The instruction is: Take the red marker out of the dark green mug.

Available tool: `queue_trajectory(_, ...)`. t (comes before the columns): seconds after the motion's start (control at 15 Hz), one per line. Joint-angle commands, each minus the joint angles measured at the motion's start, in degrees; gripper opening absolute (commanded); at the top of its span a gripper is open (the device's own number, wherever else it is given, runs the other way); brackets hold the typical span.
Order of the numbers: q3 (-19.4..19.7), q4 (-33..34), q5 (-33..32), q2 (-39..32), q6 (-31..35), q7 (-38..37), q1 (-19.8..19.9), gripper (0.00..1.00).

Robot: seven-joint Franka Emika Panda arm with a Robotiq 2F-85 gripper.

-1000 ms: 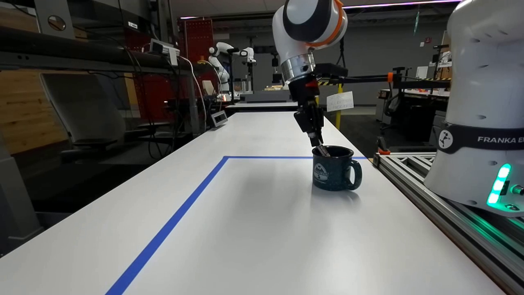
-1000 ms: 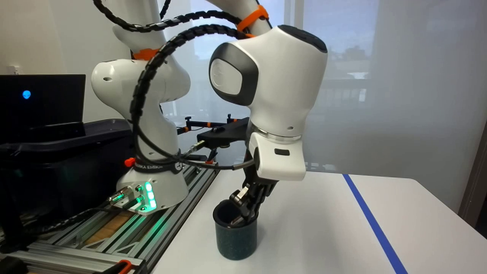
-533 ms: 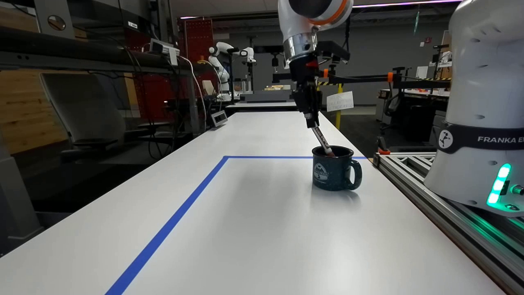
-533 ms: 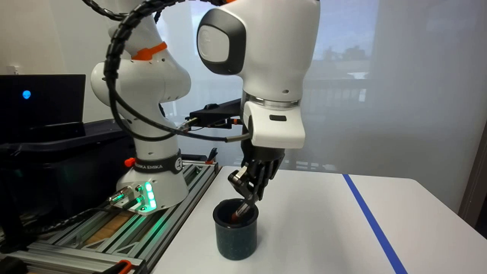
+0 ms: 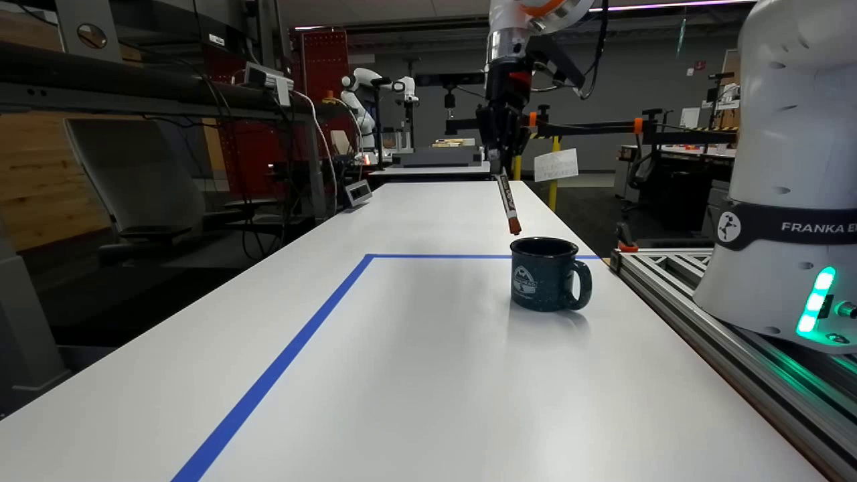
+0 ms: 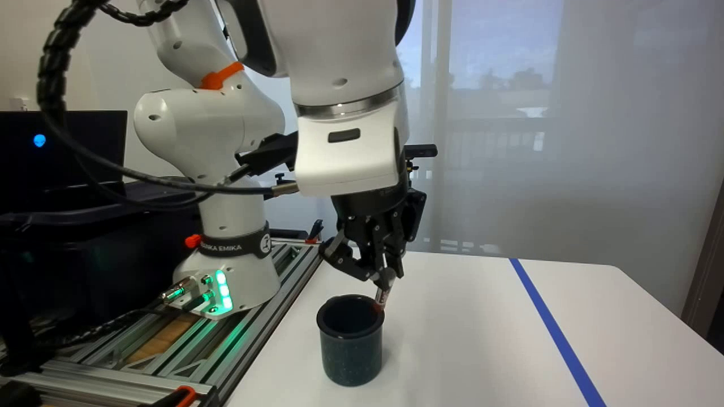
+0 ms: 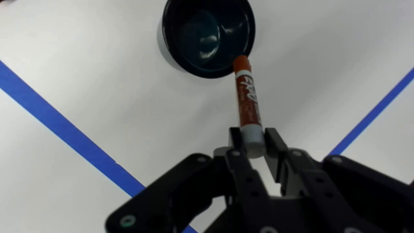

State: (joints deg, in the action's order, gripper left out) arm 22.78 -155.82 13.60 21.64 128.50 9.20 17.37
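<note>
The red marker (image 5: 507, 199) hangs tilted from my gripper (image 5: 496, 169), its red end pointing down. My gripper is shut on the marker's pale upper end, as the wrist view shows at the fingertips (image 7: 253, 138). The dark green mug (image 5: 543, 281) stands upright on the white table, its handle toward the robot base. In an exterior view the marker's lower end is just above and beside the mug's rim. In the wrist view the marker (image 7: 248, 97) overlaps the rim of the mug (image 7: 200, 35), whose visible inside holds nothing. The handle is hidden in an exterior view (image 6: 350, 356).
Blue tape lines (image 5: 288, 355) mark the white table (image 5: 428, 402). The robot base (image 5: 783, 281) stands on a metal rail frame along the table's edge. A black bin (image 6: 96, 271) and a laptop (image 6: 62, 150) are beside the base. A small grey device (image 5: 358, 193) sits at the far table edge.
My gripper has risen with the marker, pulling it up out of the mug and away to one side. The arm has also turned somewhat. The mug has stayed in place.
</note>
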Motion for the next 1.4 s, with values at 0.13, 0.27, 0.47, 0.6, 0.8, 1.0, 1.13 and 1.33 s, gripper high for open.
queue_trajectory(0.13, 6.1, 1.4, 15.0, -2.9, 0.0, 10.0, -1.9, 0.06)
queue_trajectory(0.27, 7.7, 2.6, 19.9, -6.5, -1.2, 13.8, -2.9, 0.06)
queue_trajectory(0.47, 8.0, 4.5, 25.6, -12.5, -1.7, 17.9, -3.2, 0.06)
queue_trajectory(0.6, 6.6, 6.1, 27.6, -16.5, -1.1, 19.1, -2.4, 0.06)
queue_trajectory(0.8, 4.4, 9.2, 29.4, -22.6, -1.5, 19.8, -1.2, 0.06)
queue_trajectory(1.0, 1.8, 12.5, 29.4, -28.1, -1.8, 19.0, 0.0, 0.06)
queue_trajectory(1.13, 0.0, 14.4, 28.8, -31.2, -1.7, 18.5, 0.8, 0.06)
queue_trajectory(1.33, -2.4, 16.9, 27.0, -35.2, -0.9, 17.2, 1.8, 0.06)
